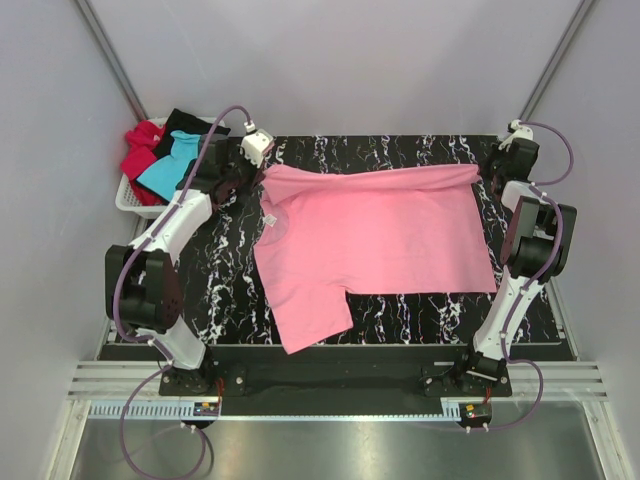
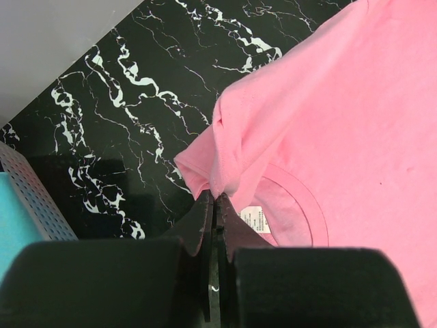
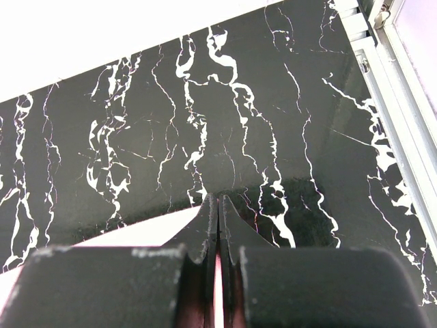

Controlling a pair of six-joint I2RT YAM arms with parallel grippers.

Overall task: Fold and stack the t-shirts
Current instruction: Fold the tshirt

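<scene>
As wrist views alone show, left hand (image 2: 216,198) and right hand (image 3: 218,199) clamped on pink t-shirt (image 2: 341,116).

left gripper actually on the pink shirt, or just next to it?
Touching. The left wrist view shows the left gripper shut, with a fold of the pink shirt pinched between its fingertips.

One overhead view, two close wrist views onto tabletop (image 1: 230,260)
</scene>
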